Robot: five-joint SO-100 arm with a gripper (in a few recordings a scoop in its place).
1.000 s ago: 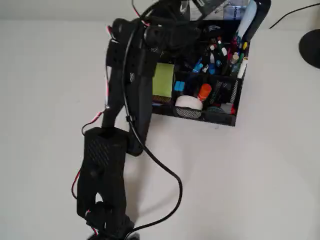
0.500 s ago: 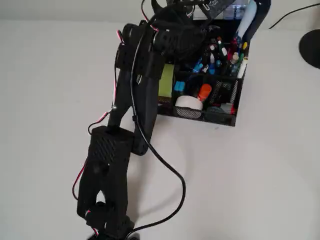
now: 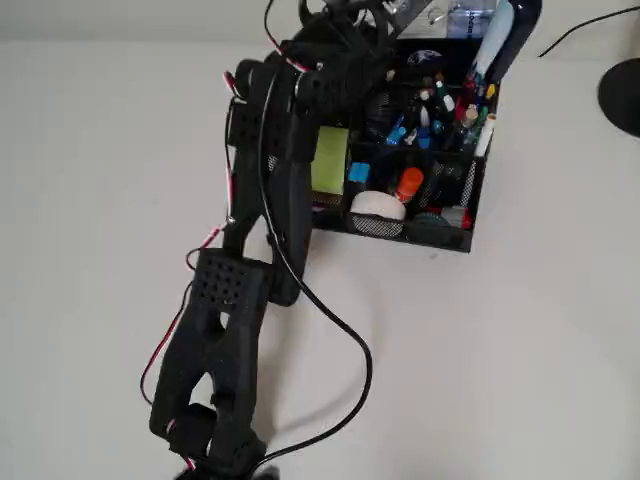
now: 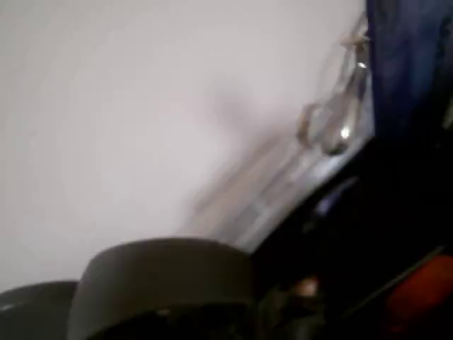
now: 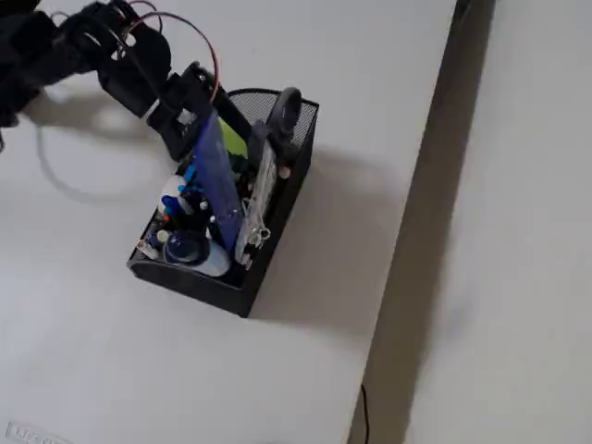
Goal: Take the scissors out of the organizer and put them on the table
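1. White surface (image 3: 520,340), plain matte; black arm reaches over it to the organizer.
2. Organizer (image 3: 455,238): black wire-mesh caddy w/ lime-green sticky pad (image 3: 328,160), white tape roll (image 3: 378,207), pens and markers (image 3: 440,110).
3. Scissors (image 5: 274,153) stand in the organizer's back slot, dark loop handle up, in fixed view.
4. Claw (image 5: 185,113) sits at the organizer's rim nr the handle; can't tell if clenched or released.
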